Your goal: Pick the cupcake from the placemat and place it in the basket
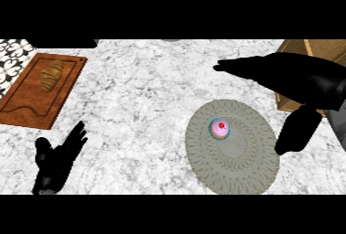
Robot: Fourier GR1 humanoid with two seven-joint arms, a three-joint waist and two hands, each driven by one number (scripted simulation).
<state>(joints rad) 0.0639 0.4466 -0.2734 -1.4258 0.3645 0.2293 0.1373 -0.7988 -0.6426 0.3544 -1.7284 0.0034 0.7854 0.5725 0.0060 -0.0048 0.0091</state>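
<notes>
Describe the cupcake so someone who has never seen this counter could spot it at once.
Find the round grey placemat at the right of the marble counter. The cupcake sits on its upper left part, small with pink frosting and a red dot on top, the only pink thing here.

Pink cupcake [219,128] — upright on placemat [236,169]

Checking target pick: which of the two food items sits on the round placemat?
The pink-frosted cupcake, on the grey round placemat near the right hand. The other, a brown croissant, lies on the wooden cutting board at left.
</notes>
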